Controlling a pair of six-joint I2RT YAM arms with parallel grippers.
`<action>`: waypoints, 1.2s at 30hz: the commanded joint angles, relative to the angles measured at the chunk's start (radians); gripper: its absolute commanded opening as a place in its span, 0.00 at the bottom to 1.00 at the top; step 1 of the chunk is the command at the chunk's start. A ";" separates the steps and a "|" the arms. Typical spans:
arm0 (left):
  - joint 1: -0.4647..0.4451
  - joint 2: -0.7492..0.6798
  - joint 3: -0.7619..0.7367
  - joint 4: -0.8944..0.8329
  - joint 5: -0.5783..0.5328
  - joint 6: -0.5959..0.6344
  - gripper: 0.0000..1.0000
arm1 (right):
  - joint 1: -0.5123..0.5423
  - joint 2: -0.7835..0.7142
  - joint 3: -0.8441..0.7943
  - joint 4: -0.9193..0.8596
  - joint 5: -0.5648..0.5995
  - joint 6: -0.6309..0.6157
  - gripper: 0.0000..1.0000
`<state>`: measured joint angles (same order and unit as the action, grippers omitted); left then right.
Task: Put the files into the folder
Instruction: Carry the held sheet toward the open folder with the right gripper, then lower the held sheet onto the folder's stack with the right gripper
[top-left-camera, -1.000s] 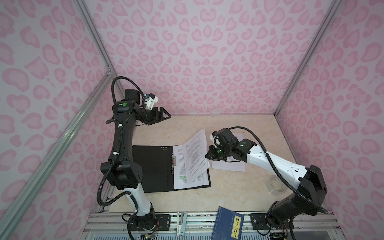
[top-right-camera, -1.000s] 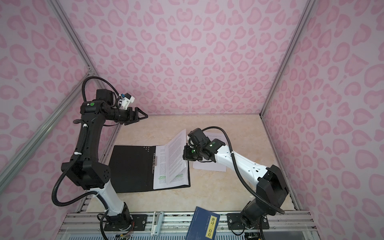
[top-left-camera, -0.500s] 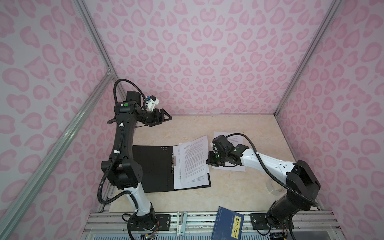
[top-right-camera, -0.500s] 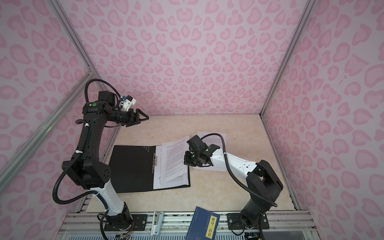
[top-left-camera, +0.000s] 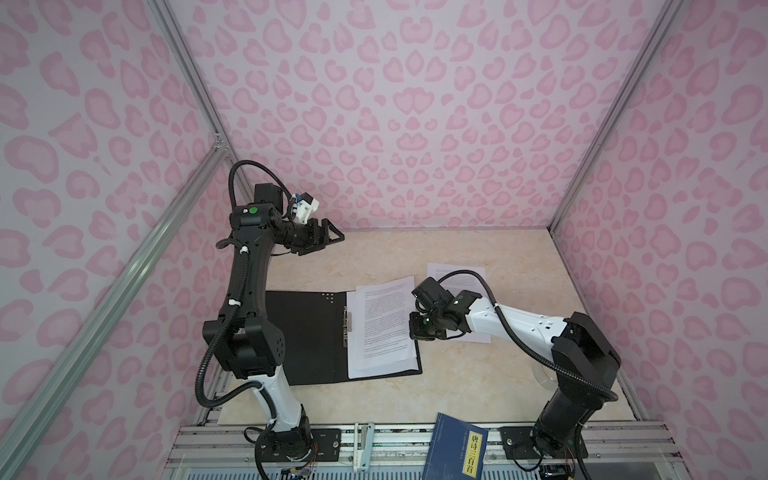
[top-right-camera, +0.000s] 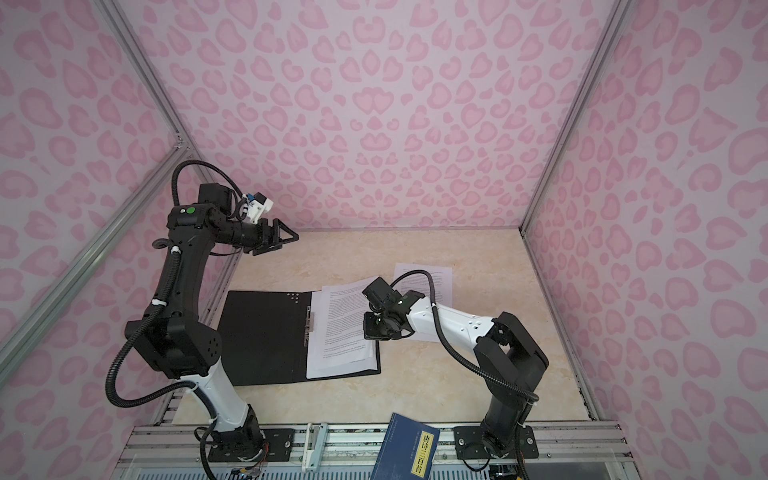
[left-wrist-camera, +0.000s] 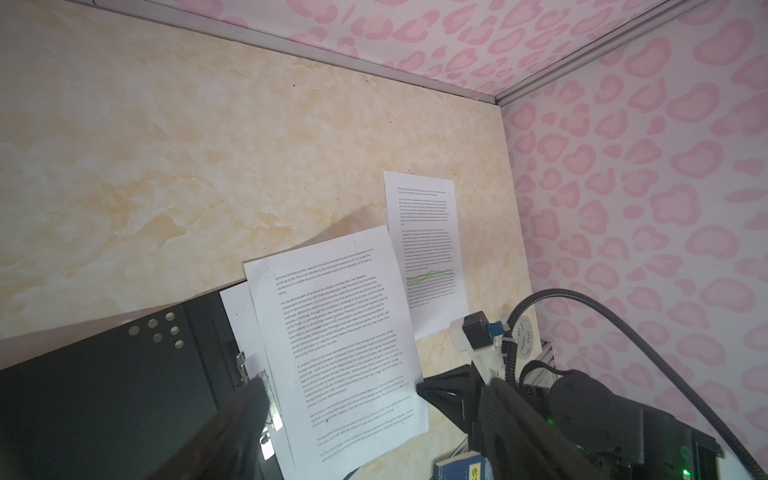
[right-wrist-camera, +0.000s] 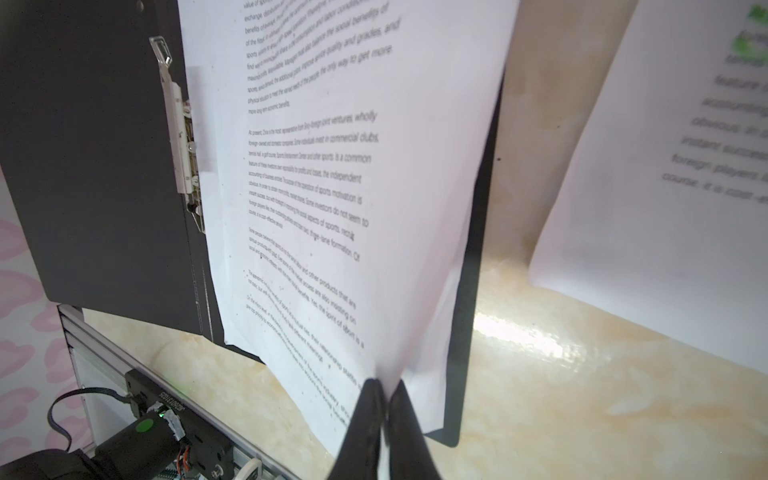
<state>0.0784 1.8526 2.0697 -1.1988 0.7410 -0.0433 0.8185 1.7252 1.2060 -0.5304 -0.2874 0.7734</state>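
Observation:
The folder (top-left-camera: 307, 332) (top-right-camera: 266, 332) lies open with its black inside up and its metal clip (right-wrist-camera: 183, 137) at the spine. Two of the files lie on its right half. The top sheet (top-left-camera: 382, 316) (left-wrist-camera: 340, 332) sits askew over the lower one (top-left-camera: 355, 368). My right gripper (top-left-camera: 415, 328) (right-wrist-camera: 384, 384) is shut on the top sheet's right edge, low over the folder's right side. A third sheet (top-left-camera: 457, 272) (left-wrist-camera: 424, 232) lies flat on the table behind the right arm, partly covered by it. My left gripper (top-left-camera: 332, 239) (left-wrist-camera: 374, 395) hangs open and empty, high over the back left.
A blue book with a yellow label (top-left-camera: 455, 453) (top-right-camera: 405, 446) rests on the front rail. A clear round thing (top-left-camera: 544, 374) sits on the table by the right arm's base. Pink patterned walls close in the beige table (top-left-camera: 374, 253) on three sides.
My right gripper has come down and the sheet it holds, which stood tilted up, now lies almost flat on the folder's right half. The left arm has barely moved.

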 joint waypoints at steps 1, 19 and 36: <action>0.000 0.002 -0.003 0.010 0.018 0.003 0.84 | 0.005 0.005 0.001 -0.045 0.030 -0.030 0.11; -0.003 -0.009 -0.013 0.010 0.017 0.003 0.84 | 0.008 0.059 0.029 -0.085 0.024 -0.099 0.11; -0.005 -0.012 -0.025 0.013 0.027 0.003 0.84 | 0.032 0.126 0.092 -0.130 0.036 -0.118 0.14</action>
<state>0.0719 1.8462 2.0460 -1.1980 0.7483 -0.0429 0.8471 1.8431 1.2919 -0.6338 -0.2642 0.6666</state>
